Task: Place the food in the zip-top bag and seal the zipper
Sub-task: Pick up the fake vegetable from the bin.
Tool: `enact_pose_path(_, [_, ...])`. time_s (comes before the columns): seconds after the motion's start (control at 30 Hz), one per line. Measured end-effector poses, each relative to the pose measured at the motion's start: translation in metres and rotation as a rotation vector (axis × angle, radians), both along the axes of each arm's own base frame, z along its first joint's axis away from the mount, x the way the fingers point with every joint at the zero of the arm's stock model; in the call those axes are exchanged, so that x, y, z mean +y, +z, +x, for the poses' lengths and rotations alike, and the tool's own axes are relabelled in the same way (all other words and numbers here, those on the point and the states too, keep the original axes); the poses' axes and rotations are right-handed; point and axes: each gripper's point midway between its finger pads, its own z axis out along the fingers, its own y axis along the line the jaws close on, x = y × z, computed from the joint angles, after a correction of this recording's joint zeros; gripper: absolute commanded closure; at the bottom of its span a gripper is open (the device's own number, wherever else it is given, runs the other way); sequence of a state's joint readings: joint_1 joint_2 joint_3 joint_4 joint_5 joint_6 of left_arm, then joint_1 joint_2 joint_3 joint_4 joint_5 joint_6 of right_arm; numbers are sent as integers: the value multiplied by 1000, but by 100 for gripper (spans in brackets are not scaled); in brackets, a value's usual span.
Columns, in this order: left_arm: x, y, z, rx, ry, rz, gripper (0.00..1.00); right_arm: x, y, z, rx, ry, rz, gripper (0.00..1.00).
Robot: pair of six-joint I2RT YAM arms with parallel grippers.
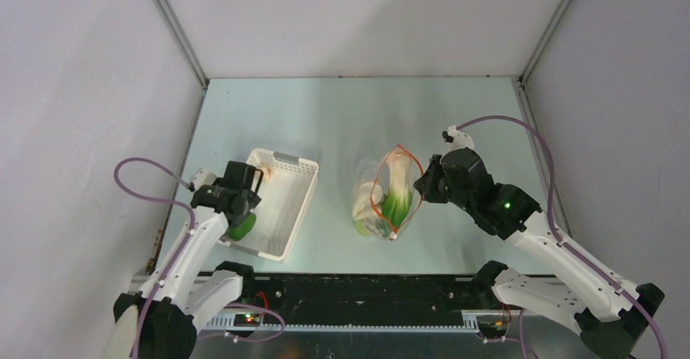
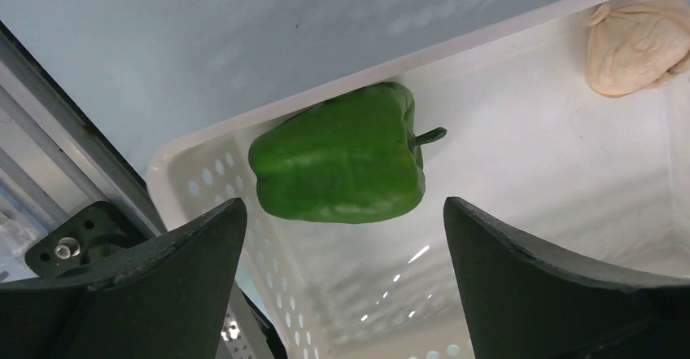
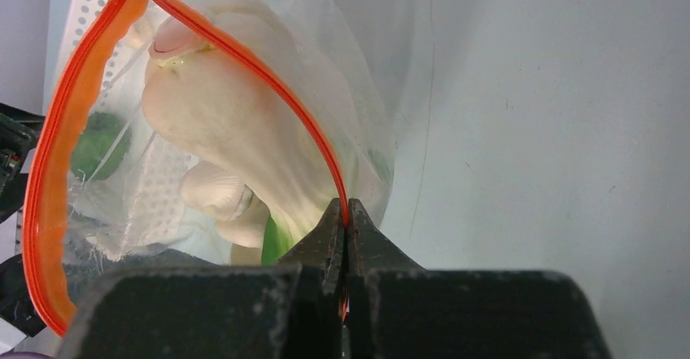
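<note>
1. Right gripper (image 3: 347, 227) is pinched tight on the red zipper (image 3: 244, 54) of one clear bag (image 1: 365, 181), its arm reaching left across the table (image 1: 325, 115).
2. Two bok choy (image 3: 236, 131) sit inside the bag, whose mouth gapes open, mid-table.
3. Left gripper (image 2: 343, 212), fingers spread wide, hangs over one white basket (image 2: 521, 131) holding one green pepper (image 2: 338, 159) and one pale lump (image 2: 635, 45).

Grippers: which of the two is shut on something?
The right gripper, pinched on the red-orange zipper; the left gripper hangs open above the green pepper.
</note>
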State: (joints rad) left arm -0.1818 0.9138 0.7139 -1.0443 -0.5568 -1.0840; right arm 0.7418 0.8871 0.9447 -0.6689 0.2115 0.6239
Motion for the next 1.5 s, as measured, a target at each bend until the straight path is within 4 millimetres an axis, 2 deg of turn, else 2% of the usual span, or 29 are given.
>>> enact_pose_path(0.23, [-7,-22,8,38,-11,-28,8,-1,-2,0,8,-1,-8,100])
enact_pose_path(0.43, [-10,-32,12,71,-13,-29,12,-2,-3,1,7,-8,-13,100])
enact_pose_path(0.63, [-9,-37,14,84,-12,-24,28,-2,-3,1,6,-10,-15,100])
enact_pose_path(0.7, [-9,-38,14,84,-12,-24,37,-2,-3,1,7,-11,-16,100])
enact_pose_path(0.77, [-9,-38,15,84,-14,-24,50,-3,-4,1,8,-13,-19,100])
enact_pose_path(0.8, [-10,-38,15,83,-15,-25,60,-4,-4,1,8,-15,-20,100])
enact_pose_path(0.83, [-10,-38,16,82,-18,-24,66,-4,-4,1,9,-15,-21,100])
enact_pose_path(0.87, [-10,-38,17,81,-22,-26,77,-4,-4,1,9,-15,-21,100])
enact_pose_path(0.9, [-10,-38,17,80,-22,-26,84,-4,-4,1,9,-15,-21,100])
enact_pose_path(0.93, [-11,-38,18,80,-25,-28,96,-4,-4,1,9,-15,-21,100])
enact_pose_path(0.97, [-12,-38,19,78,-29,-31,99,-4,-4,1,9,-16,-21,100])
enact_pose_path(1.13, [-15,-33,18,62,-55,-52,100,-4,-4,1,9,-16,-22,100])
enact_pose_path(1.5, [-46,8,22,-152,-195,-217,100,-4,-4,1,8,-17,-22,100])
